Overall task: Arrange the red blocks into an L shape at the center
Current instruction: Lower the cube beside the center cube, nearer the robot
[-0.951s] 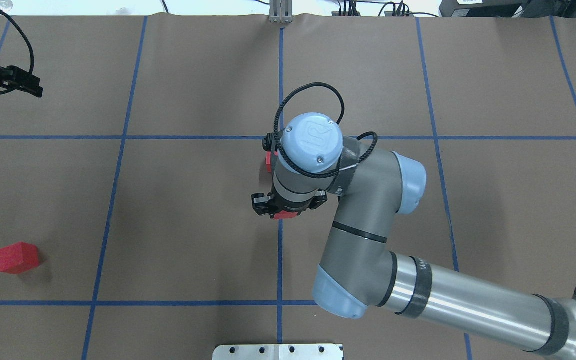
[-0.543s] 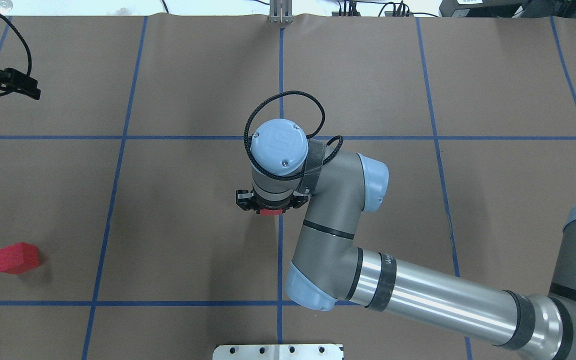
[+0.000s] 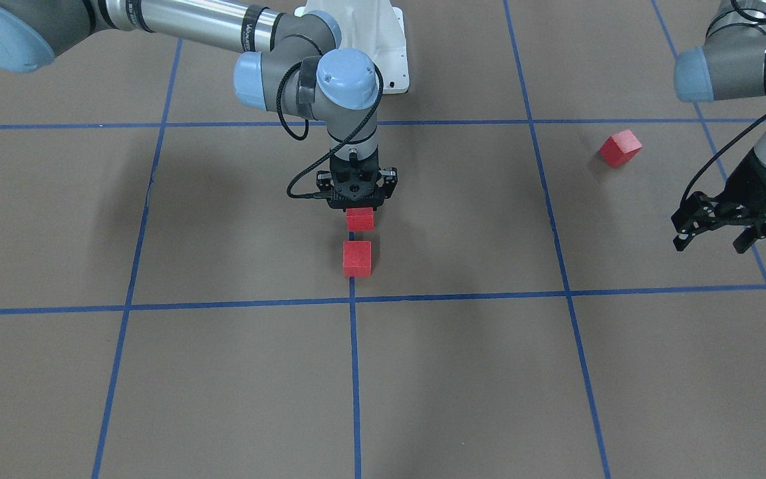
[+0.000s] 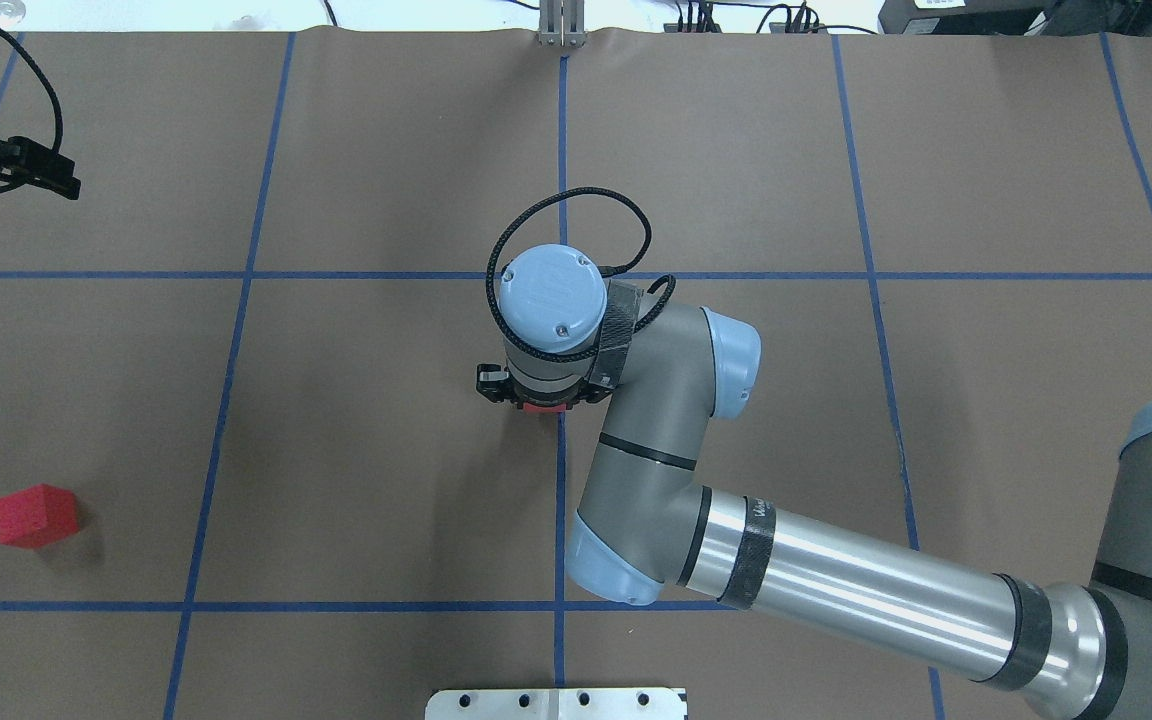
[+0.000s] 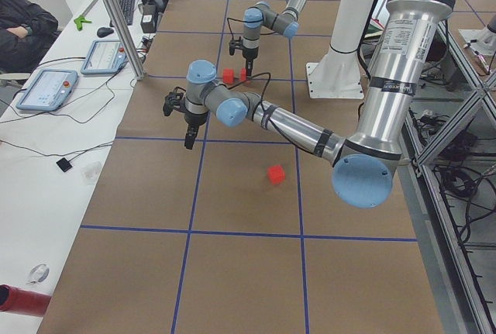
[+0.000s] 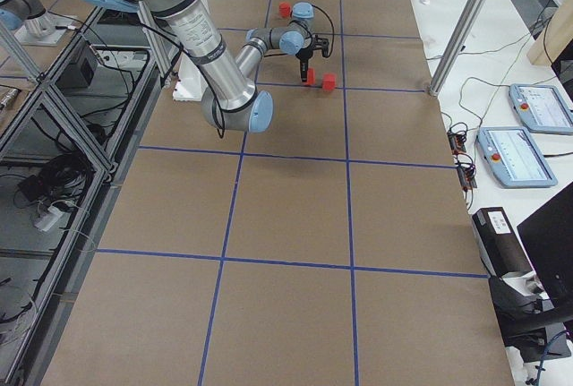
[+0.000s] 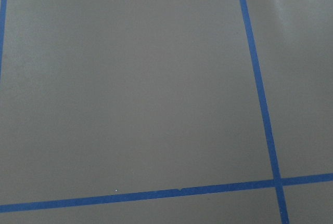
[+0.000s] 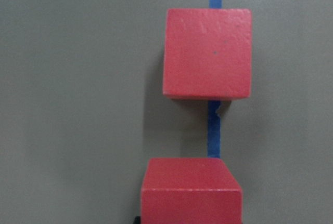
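Grips a plain matte red block (image 3: 360,219) in the right gripper (image 3: 358,209), fingers clamped on its sides, low over the centre (image 3: 416,263) of the brown paper-covered table (image 3: 223,372). Sets it just short of a second block (image 3: 357,257), sharp-edged and square on a strip of blue tape (image 3: 352,346). Hangs the left gripper (image 3: 710,245), fingers spread, near the table's left edge, apart from the third block (image 3: 620,148), skewed on the paper.
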Motion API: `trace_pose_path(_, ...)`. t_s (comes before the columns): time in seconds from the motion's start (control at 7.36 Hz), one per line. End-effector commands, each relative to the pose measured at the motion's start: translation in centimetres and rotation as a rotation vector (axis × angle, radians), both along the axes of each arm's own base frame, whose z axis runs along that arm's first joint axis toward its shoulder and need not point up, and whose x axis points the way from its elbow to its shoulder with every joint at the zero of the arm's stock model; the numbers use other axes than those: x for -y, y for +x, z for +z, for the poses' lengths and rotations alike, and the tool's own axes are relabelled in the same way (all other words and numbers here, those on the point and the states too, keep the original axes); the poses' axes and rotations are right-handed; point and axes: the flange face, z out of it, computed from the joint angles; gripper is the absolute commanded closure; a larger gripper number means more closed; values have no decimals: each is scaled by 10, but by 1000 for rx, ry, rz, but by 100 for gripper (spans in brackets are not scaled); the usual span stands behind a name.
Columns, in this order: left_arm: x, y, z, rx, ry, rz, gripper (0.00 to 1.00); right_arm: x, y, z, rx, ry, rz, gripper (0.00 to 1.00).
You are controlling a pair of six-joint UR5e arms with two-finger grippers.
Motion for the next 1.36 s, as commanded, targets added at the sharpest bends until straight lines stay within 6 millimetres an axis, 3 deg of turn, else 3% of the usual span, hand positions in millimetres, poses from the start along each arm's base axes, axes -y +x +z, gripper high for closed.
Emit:
trace_pose_path(0.0,-1,0,2,2,-2,1,0,6,-1,6,-23,22,18,100)
trace_pose_path(1.22,0,0,5,5,-6,2,0,14,-1,10,-47,61,54,100)
